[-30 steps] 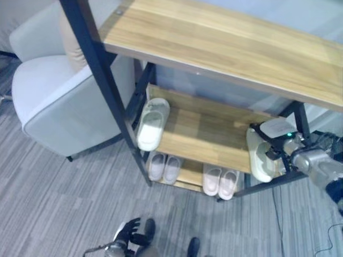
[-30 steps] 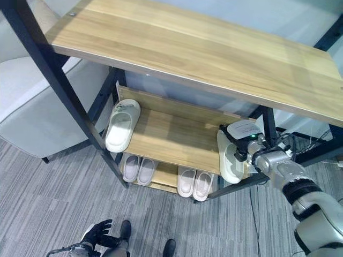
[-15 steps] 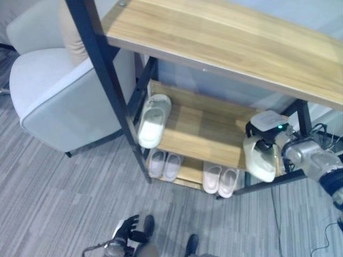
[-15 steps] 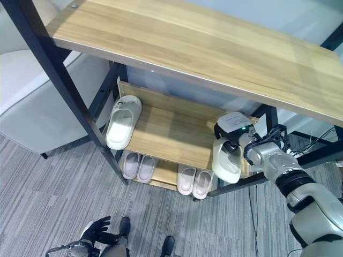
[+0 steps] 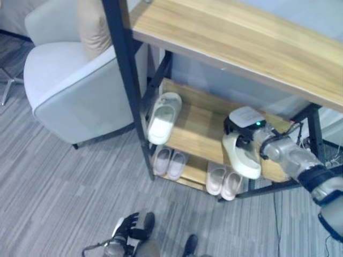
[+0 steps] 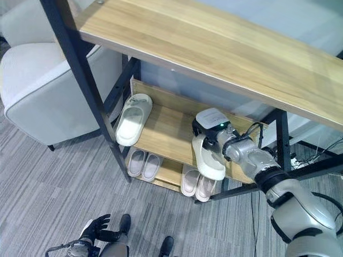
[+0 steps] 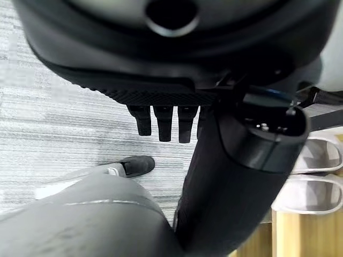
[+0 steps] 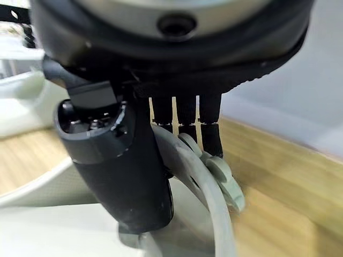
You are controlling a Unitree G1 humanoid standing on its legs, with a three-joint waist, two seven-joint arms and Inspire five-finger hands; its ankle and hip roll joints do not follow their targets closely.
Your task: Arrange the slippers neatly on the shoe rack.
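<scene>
gripping pale slipper (image 6: pixel 210 160) over middle shelf (image 6: pixel 166 134), right hand (image 6: pixel 214 140); left hand (image 5: pixel 126 230) relaxed, fingers straight

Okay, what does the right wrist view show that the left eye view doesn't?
Right wrist view alone: up close, the right hand with fingers and thumb curled round the slipper's strap.
Left eye view alone: the whole shoe rack, a second slipper on the middle shelf's left end, two pairs on the bottom shelf, the armchair, and the left hand low by the floor.
Both: the held slipper over the middle shelf.
</scene>
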